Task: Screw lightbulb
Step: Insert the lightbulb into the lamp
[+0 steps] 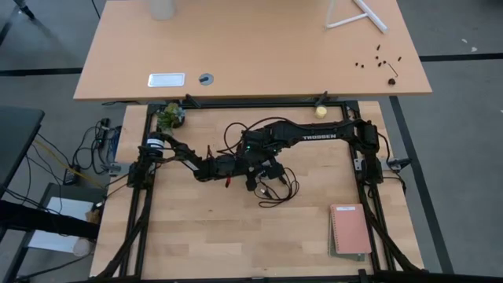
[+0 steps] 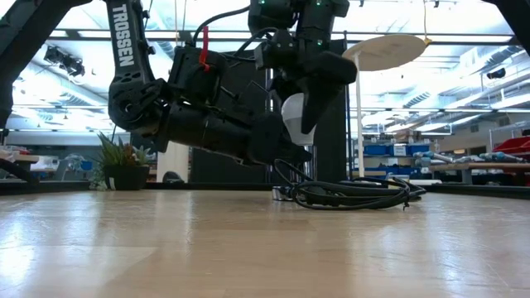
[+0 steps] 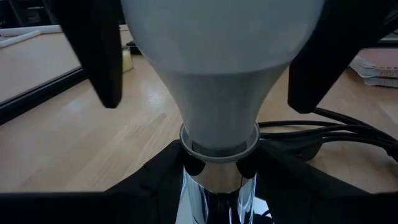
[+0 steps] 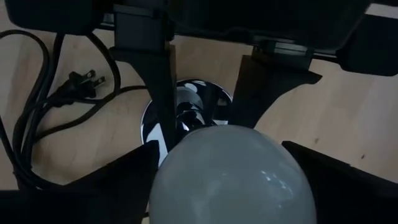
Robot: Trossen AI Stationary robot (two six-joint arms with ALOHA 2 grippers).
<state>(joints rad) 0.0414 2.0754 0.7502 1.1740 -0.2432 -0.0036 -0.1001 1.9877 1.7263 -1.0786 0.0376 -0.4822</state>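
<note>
The white lightbulb (image 3: pixel 217 68) stands upright with its globe up. Its silvery base (image 3: pixel 217 148) sits in the mouth of the round silver socket (image 4: pixel 186 115). The bulb also shows in the low view (image 2: pixel 291 116), above the table. My right gripper (image 4: pixel 230 180) comes down from above and is open around the bulb's globe. My left gripper (image 3: pixel 214 186) reaches in from the table's left and is shut on the socket below the bulb. Both grippers meet at the table's middle (image 1: pixel 255 167). The socket's black cord (image 2: pixel 348 194) lies coiled on the table. My left gripper pinches the chrome socket's body (image 3: pixel 214 193) between its two fingers, just below the bulb's base. It comes about level from the table's left. The socket stands on the table, mouth up, and its cord trails over the table. My right gripper has the bulb's globe (image 4: pixel 230 168) between its two fingers (image 4: pixel 118 180), one on each side. The fingers point down from above. The bulb stands upright, clear of the table, with its base in the socket.
The cord's plug (image 4: pixel 84 81) and loops lie on the wood beside the socket. A pink notebook (image 1: pixel 350 229) lies at the near right. A small yellowish ball (image 1: pixel 321 112) and a potted plant (image 1: pixel 169 118) sit at the far edge. A second table (image 1: pixel 251 47) stands beyond.
</note>
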